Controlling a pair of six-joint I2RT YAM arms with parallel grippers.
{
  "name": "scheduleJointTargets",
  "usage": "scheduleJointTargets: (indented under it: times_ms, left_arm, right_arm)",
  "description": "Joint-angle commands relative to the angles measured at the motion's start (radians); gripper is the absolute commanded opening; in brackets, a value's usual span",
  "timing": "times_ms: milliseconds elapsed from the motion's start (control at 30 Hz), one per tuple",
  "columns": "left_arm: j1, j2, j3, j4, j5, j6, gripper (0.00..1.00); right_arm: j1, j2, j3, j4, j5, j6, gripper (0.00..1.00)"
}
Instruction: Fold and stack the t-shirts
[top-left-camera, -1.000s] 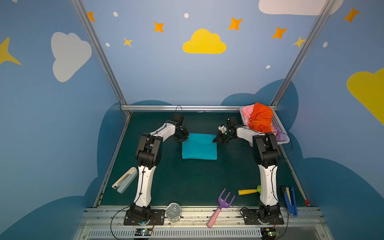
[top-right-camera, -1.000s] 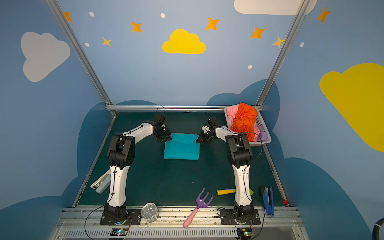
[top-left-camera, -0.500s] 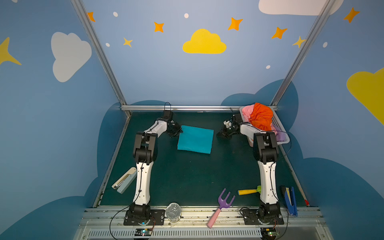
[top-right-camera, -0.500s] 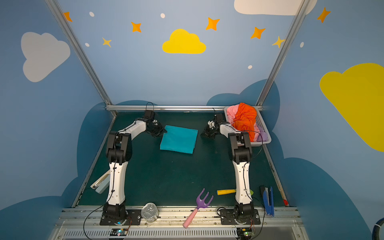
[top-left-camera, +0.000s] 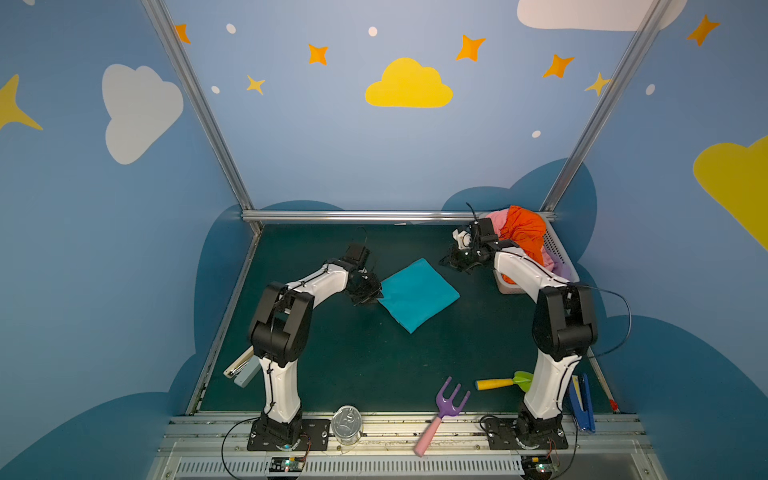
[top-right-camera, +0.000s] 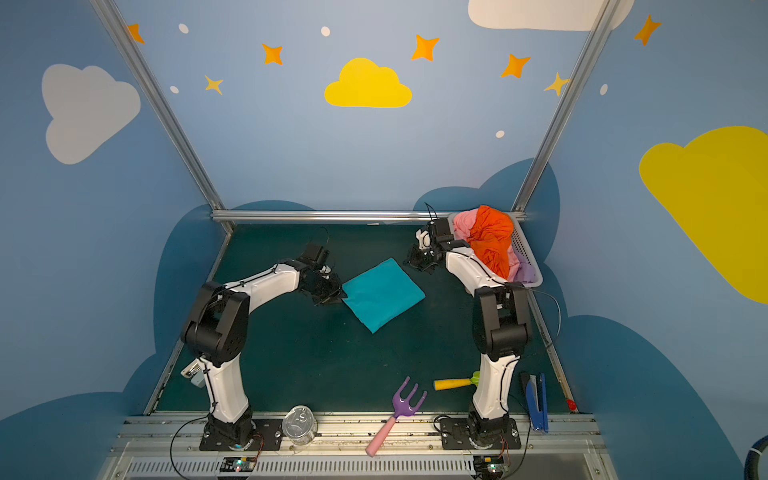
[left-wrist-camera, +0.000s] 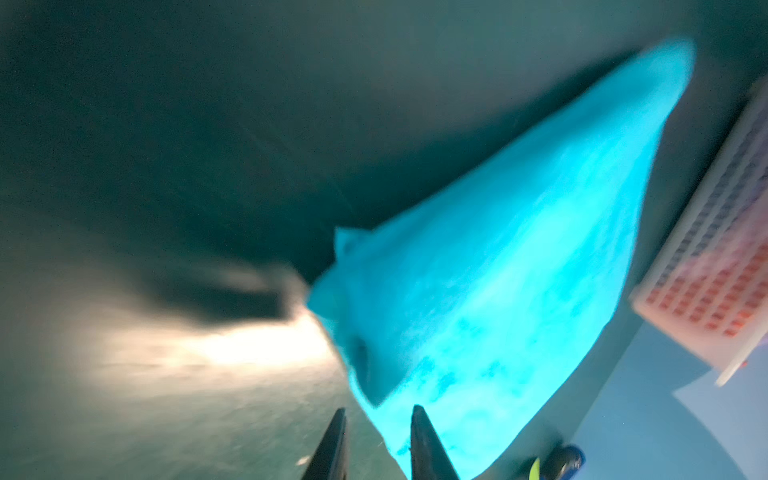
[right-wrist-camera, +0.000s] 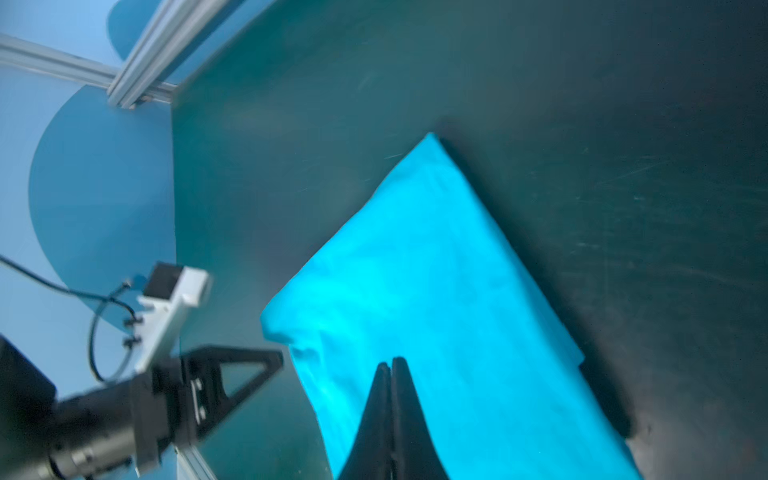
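Both top views look down from high above the front edge toward the back wall (top-left-camera: 374, 166), covering the whole table (top-left-camera: 353, 365) alike. The left wrist camera peers closely past the left gripper (left-wrist-camera: 379, 409) at the teal shirt (left-wrist-camera: 519, 291) and basket (left-wrist-camera: 715, 270); the right wrist camera, past the right gripper (right-wrist-camera: 390, 361), faces that shirt too

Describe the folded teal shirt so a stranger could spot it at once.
Start at the dark green table and look to the middle of its far half. The teal t-shirt lies there, folded into a flat square turned corner-on. Unlike the orange t-shirt crumpled in the white basket at the back right, it is neat and lies on the table.
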Motion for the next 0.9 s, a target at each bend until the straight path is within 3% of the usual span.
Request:
scheduleJointTargets:
  times_ms: [0, 233, 467, 667, 867]
  left_arm:
    - [0.021, -0.042, 0.075, -0.043, -0.065, 0.02, 0.28]
    - [-0.022, 0.129, 0.235, 0.001, 0.006, -0.007, 0.22]
    - [0.033, 0.244, 0.182, 0.066, 0.009, -0.019, 0.17]
    - [0.142, 0.269, 0.07, 0.122, 0.023, -0.02, 0.15]
    - [0.173, 0.203, 0.078, 0.055, -0.005, 0.007, 0.16]
  right_arm:
    - [0.023, -0.003, -0.07, -0.027, 0.024, -0.045, 0.0]
    - [-0.049, 0.099, -0.13, 0.074, -0.168, 0.017, 0.0]
    - [-0.123, 0.206, -0.176, 0.154, -0.256, 0.072, 0.0]
    - [-0.146, 0.211, -0.227, 0.183, -0.277, 0.076, 0.0]
    - [-0.146, 0.166, -0.256, 0.171, -0.274, 0.073, 0.0]
